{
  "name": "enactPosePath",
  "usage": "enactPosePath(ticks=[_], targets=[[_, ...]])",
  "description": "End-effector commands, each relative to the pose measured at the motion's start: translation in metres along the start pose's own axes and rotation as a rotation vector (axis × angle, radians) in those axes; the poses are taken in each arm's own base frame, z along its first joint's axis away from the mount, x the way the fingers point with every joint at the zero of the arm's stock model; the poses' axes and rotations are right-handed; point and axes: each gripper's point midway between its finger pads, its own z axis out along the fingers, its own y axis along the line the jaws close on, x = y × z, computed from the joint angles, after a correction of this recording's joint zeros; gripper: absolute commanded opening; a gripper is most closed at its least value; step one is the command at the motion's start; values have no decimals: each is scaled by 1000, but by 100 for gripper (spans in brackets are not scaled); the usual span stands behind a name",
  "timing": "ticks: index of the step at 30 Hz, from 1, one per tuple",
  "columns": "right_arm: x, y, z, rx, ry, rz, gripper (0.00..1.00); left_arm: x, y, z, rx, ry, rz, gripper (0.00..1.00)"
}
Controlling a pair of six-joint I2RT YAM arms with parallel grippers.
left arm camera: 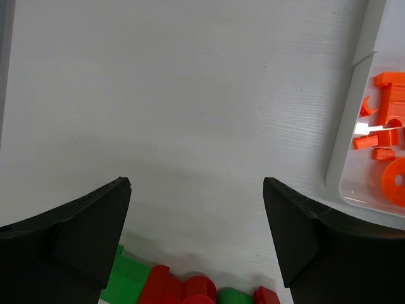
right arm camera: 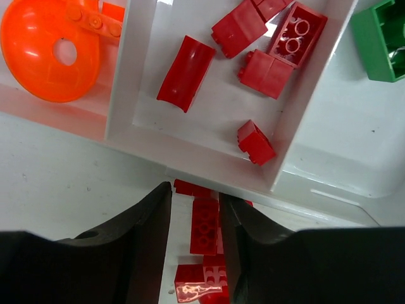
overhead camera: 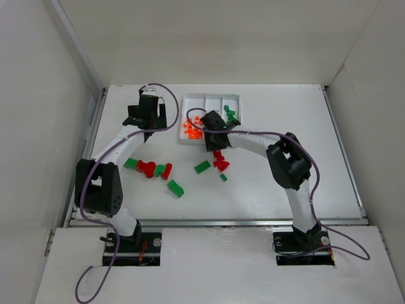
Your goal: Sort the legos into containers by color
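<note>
While the left hand (left arm camera: 196,185) hangs spread over bare worktop (left arm camera: 190,95) beside loose bricks (left arm camera: 183,288), the right hand (right arm camera: 193,192) is about to pinch a red brick (right arm camera: 205,225) at the tray's (right arm camera: 190,159) near rim. Next, likely, it moves farther over the middle compartment (right arm camera: 209,120) holding reds and lets go.

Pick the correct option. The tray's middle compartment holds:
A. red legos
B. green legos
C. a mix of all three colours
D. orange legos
A: the right wrist view shows only red legos in the middle compartment. The orange pieces are in the compartment on one side of it, and a green brick is in the compartment on the other side.
</note>
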Motion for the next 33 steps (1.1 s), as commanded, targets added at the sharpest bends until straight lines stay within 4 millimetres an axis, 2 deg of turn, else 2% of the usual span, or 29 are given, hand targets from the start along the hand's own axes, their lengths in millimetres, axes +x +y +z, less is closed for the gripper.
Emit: enactPosePath(ticks=[1,8,10,11,12,13,15,17,19,20,21,23,26,27,28,30,31,32,33], targets=[[-27,11,-4,-34,-73,12,42,-18,7,-14,-9,-69,-32,83],[-24,14,11,-35,-68,1,44,-19,9,-15,-17,-79,-35,83],[-25,13,14,-25,-71,1,41,-19,11,-15,-26,-80,-27,83],[-22,12,17,-21,-63,-1,36,-19,11,-15,-26,-80,-27,83],[-23,10,17,-11,-67,-10,21,-15,11,-14,-28,-72,-23,83],[-23,10,17,-11,-67,-10,13,-18,13,-17,-35,-81,-27,83],[-25,9,12,-17,-85,-37,0,-18,13,-17,-36,-81,-18,83],[-18,22,8,-51,-99,-84,0,-18,13,-17,-36,-81,-18,83],[-20,36,-8,-113,-129,-161,0,-18,13,-17,-36,-81,-18,83],[-22,56,-18,-175,-166,-201,0,-18,13,-17,-36,-81,-18,83],[-25,60,-34,-196,-202,-228,0,-20,13,-17,-34,-90,-21,83],[-37,68,-54,-235,-266,-238,0,-16,14,-16,-36,-81,-9,83],[-81,65,-78,-226,-380,-147,0,-14,14,-14,-36,-81,-9,83],[-88,51,-75,-180,-372,-120,0,-14,14,-14,-36,-81,-9,83],[-107,51,-74,-167,-391,-91,0,-14,14,-14,-36,-81,-9,83],[-121,41,-63,-124,-380,-50,0,-14,14,-14,-36,-81,-9,83],[-123,25,-54,-64,-351,-28,0,-14,15,-15,-45,-83,-9,83],[-133,28,-46,-44,-359,-23,0,-14,16,-15,-46,-82,0,83],[-138,18,-39,-11,-357,-12,0,-14,16,-15,-46,-82,0,83]])
